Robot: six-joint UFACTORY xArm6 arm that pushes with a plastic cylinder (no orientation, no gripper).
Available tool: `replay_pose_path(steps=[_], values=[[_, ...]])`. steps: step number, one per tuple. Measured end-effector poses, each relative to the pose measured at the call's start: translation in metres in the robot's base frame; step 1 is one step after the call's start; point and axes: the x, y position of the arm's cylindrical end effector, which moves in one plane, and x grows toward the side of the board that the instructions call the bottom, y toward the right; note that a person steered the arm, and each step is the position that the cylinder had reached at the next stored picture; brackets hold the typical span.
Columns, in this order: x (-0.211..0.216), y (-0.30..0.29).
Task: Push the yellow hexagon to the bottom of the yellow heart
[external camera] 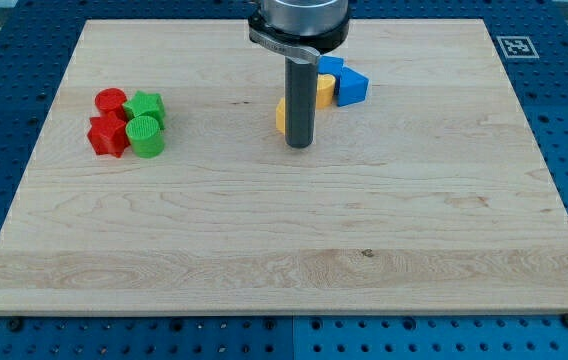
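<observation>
My tip (298, 145) rests on the board near the middle of its upper half. A yellow block (280, 115), mostly hidden behind the rod, sits just left of it and touches it; I cannot make out its shape. A second yellow block (323, 92) shows at the rod's right, a little higher; its shape is also unclear. Two blue blocks lie right of that: one (330, 66) above and one (352, 87) beside it.
At the view's left is a tight cluster: a red cylinder (111, 101), a red star-like block (108, 135), a green star-like block (147, 106) and a green cylinder (146, 135). The wooden board (284, 250) lies on a blue pegboard table.
</observation>
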Motion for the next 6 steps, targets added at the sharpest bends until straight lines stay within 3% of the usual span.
replay_pose_path(steps=[4,6], values=[[-0.03,-0.068],[-0.055,-0.036]])
